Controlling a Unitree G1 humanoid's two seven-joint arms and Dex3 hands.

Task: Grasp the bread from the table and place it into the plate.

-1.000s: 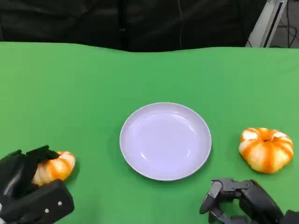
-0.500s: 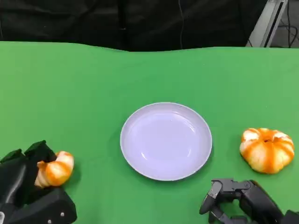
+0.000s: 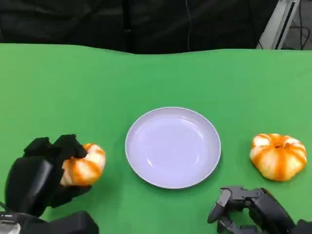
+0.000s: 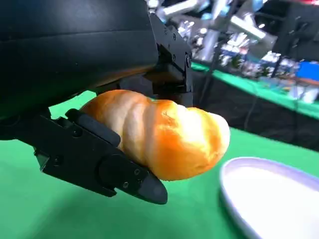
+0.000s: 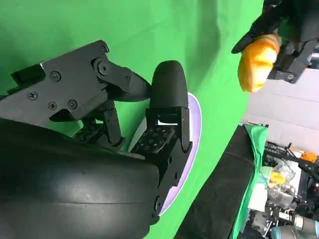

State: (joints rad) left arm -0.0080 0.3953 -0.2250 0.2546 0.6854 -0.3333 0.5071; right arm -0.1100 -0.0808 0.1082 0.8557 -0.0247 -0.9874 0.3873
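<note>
Listing from the near edge of the green tabletop (image 3: 146,73) outward.

Right hand (image 3: 243,210): low at the near right corner in the head view, black, fingers loosely curled and apart, nothing between them. It sits just short of the plate's near right rim and apart from it. The right wrist view shows the same fingers (image 5: 167,107) bare, with the plate's pale edge beyond them.

Left hand (image 3: 46,168): near left, black shell with fingers wrapped round a bread roll (image 3: 84,165). The roll is golden-orange with paler twisted bands, and its free end points toward the plate. In the left wrist view the roll (image 4: 159,137) is clamped between fingers above and a finger (image 4: 99,159) below, clear of the green cloth, with the plate's rim (image 4: 239,194) just beyond its end. From the right wrist view the held roll (image 5: 256,62) and the left hand (image 5: 294,35) appear small at the far side.

Plate (image 3: 173,147): round, white to pale lilac, shallow, at the middle of the tabletop, nothing in it. It lies between the two hands, just beside the held roll.

Second bread (image 3: 278,156): round, pumpkin-shaped, orange with pale stripes, resting on the tabletop to the right of the plate and well apart from it, just beyond the right hand.

Far edge: dark black backdrop (image 3: 146,24) behind the tabletop; a grey metal post (image 3: 278,22) at the far right corner.
</note>
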